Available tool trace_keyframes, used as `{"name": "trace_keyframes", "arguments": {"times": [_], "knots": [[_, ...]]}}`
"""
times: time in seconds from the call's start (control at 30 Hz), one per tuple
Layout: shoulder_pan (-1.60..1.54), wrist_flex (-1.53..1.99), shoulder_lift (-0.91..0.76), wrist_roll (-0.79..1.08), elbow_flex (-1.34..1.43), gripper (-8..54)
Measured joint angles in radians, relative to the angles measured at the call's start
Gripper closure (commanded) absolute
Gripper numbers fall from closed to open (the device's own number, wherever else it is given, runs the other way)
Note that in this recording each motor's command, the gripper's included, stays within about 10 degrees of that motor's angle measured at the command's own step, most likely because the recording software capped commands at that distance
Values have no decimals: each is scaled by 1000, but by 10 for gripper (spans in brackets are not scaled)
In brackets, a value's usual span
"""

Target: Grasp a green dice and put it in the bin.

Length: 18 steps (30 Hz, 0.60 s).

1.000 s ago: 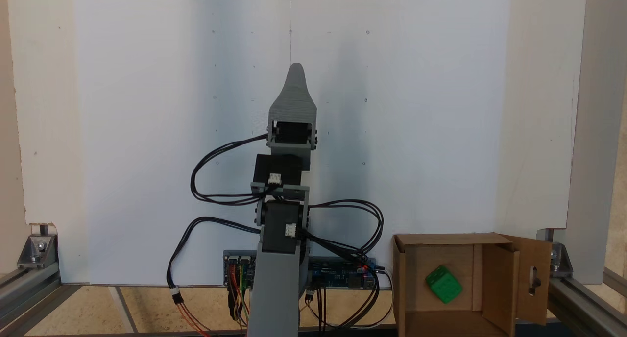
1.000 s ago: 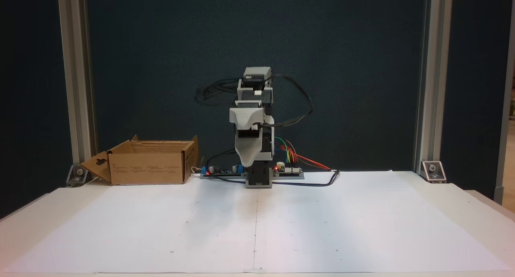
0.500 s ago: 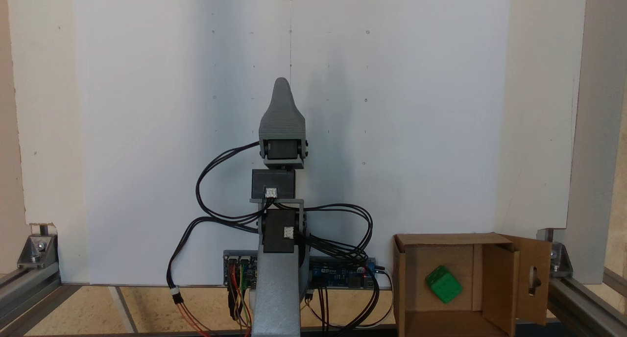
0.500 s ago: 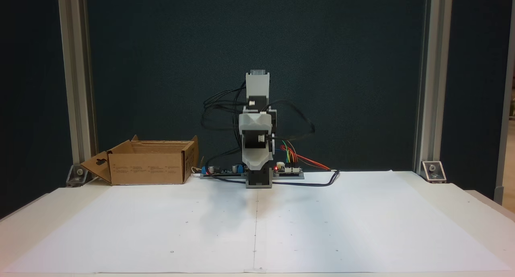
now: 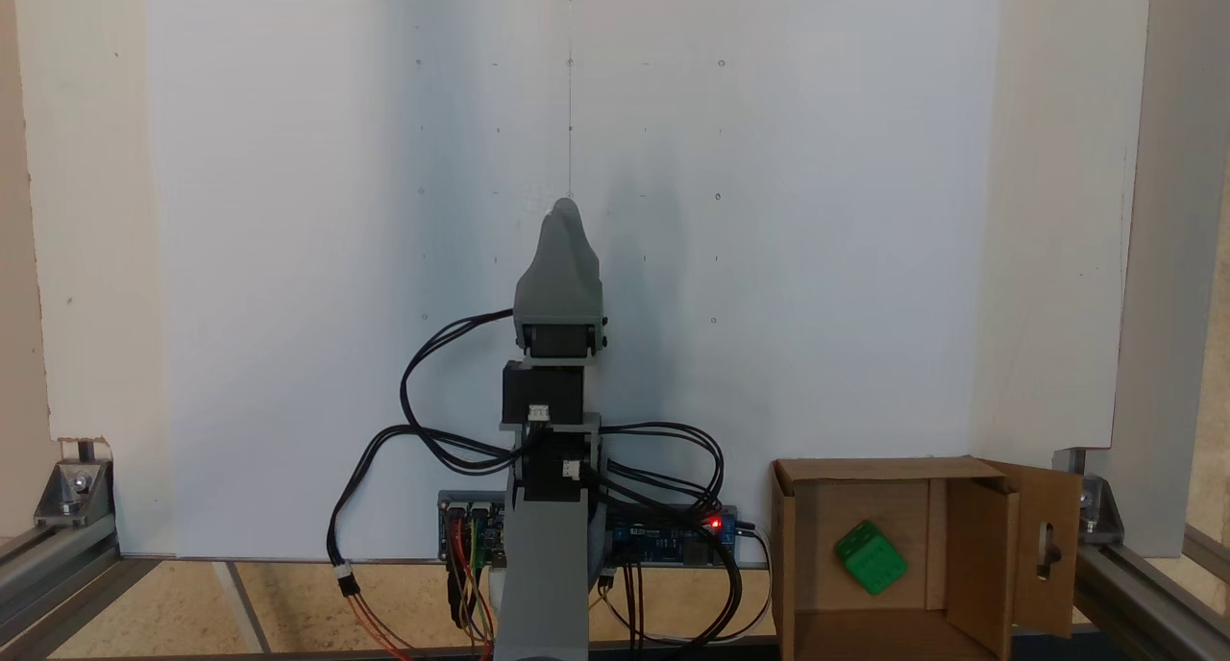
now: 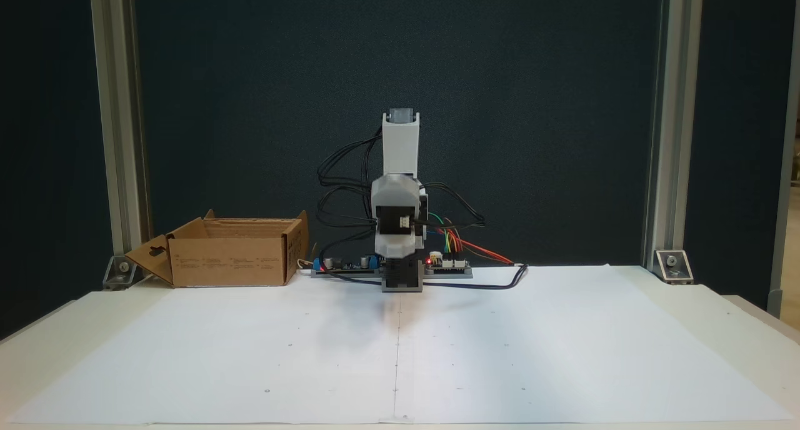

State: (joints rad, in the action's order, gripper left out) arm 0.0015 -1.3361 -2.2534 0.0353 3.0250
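Observation:
The green dice [image 5: 870,557] lies on the floor of the bin [image 5: 870,469], a brown cardboard box at the lower right of a fixed view. In the other fixed view the bin [image 6: 228,261] stands at the left and its wall hides the dice. My grey gripper [image 5: 565,208] hangs over the white paper in front of the arm's base, well away from the bin and holding nothing. Seen from the front, the gripper [image 6: 397,254] points about level just above the base. Its jaws lie one behind the other, so only a single tip shows.
A white paper sheet [image 5: 288,257] covers the table. Circuit boards and bundled cables [image 5: 673,531] sit at the arm's base, next to the bin. Aluminium frame posts [image 6: 119,136] stand at the table's corners. The bin's slotted flap [image 5: 1047,546] hangs open sideways.
The arm has folded back and down toward its base, and the gripper tip has drawn in closer to the base. The dice in the bin has not moved.

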Motion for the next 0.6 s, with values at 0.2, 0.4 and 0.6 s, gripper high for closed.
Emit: {"name": "trace_keyframes", "arguments": {"times": [0.2,0.4,0.6], "knots": [[17,-109,0,0,52,13],[12,-129,0,0,54,11],[-2,-129,0,0,54,11]]}}
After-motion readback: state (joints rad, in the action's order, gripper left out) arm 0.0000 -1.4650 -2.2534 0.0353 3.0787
